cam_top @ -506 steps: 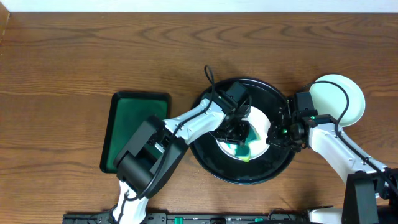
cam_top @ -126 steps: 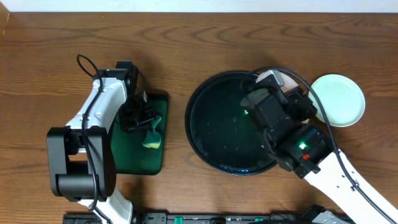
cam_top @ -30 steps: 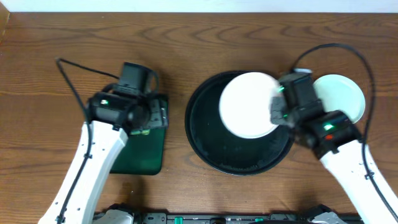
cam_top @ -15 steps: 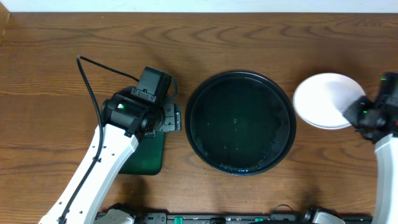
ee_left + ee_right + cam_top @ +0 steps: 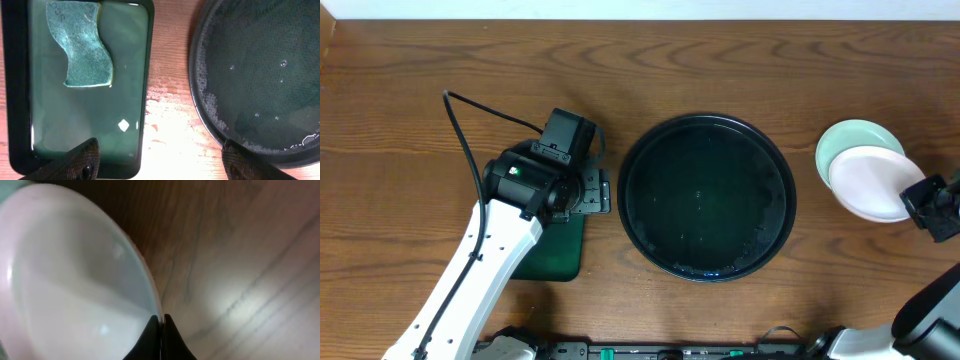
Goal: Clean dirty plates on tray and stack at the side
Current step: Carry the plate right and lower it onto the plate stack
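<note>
White and free of any smear that I can make out, the top plate (image 5: 868, 182) is hanging from my right jaws, which are pinching its rim tight at the edge nearest my arm; in the right wrist view the two tips are meeting on that thin lip with no gap showing. This plate is sitting over a pale mint plate (image 5: 842, 140) that is lying on the tabletop (image 5: 620, 70) to the right of the tray (image 5: 705, 200), overlapping it but offset toward me, and I am not able to tell whether the two are touching yet or whether another plate is lying beneath them. The black tray is carrying no plates at all, only scattered droplets and a fringe of foam along its rim, so I am judging the washing to be finished and the stacking to be nearly so. What I am reckoning is left is settling this plate squarely onto the one below and letting go, taking care that the offset is not leaving it tilted on the lower rim. Further out, my left jaws are hanging spread wide and gripping nothing, between the tray and the green tray (image 5: 90, 125), where the sponge (image 5: 86, 45) is lying in shallow water.
</note>
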Available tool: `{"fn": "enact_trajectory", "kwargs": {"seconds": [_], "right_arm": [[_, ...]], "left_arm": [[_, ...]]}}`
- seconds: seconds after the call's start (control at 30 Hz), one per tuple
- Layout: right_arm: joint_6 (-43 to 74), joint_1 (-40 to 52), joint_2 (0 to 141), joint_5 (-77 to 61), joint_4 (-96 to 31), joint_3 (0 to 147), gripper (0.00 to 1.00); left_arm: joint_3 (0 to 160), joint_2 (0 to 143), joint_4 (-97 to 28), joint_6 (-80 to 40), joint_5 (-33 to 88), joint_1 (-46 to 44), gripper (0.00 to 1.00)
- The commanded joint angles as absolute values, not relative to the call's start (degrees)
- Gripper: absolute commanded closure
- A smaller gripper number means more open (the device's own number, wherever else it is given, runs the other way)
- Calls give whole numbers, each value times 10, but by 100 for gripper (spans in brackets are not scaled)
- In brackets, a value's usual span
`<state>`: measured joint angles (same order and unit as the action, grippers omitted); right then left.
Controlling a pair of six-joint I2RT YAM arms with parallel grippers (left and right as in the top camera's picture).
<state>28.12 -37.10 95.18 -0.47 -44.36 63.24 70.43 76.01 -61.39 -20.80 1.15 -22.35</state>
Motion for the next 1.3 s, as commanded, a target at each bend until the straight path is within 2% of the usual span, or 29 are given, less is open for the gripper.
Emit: {"fn": "enact_trajectory", "kwargs": {"seconds": [0.0, 0.2, 0.5, 0.67, 0.7, 0.77, 0.8, 0.83, 0.9, 1.0, 1.07, 1.1, 1.17, 1.2, 1.27], "right_arm": [[283, -378, 966, -27, -428, 631, 99], [283, -361, 986, -70, -383, 631, 99], [280, -279, 1004, -71, -353, 631, 99], [290, -251, 1004, -15, -361, 631, 91], [291, -251, 1004, -4, -366, 631, 87], [291, -251, 1004, 16, -378, 631, 53], [291, -252, 1004, 24, -385, 631, 27], [291, -253, 1004, 30, -393, 632, 19], [291, -256, 1003, 32, -406, 635, 11], [290, -258, 989, 29, -426, 646, 9], [275, -258, 970, 22, -438, 661, 12], [265, -257, 958, 17, -445, 671, 15], [244, -254, 928, 10, -465, 696, 30], [240, -252, 912, 10, -479, 711, 33], [234, -247, 883, 10, -505, 740, 31]], "left_arm": [[712, 755, -617, -211, 8, -226, 21], [712, 755, -612, -211, 8, -226, 21], [712, 755, -612, -211, 8, -226, 21], [712, 755, -613, -211, 8, -226, 21], [712, 755, -614, -211, 8, -226, 21], [712, 755, -616, -211, 8, -226, 21], [712, 755, -617, -211, 8, -226, 21], [712, 755, -618, -211, 8, -226, 21], [712, 755, -619, -211, 8, -226, 21], [712, 755, -619, -200, 8, -226, 21], [712, 754, -616, -182, 8, -226, 21], [712, 752, -614, -178, 8, -226, 21], [712, 744, -610, -173, 7, -226, 21], [712, 739, -609, -172, 6, -226, 21], [712, 724, -608, -172, -5, -226, 21]]}}
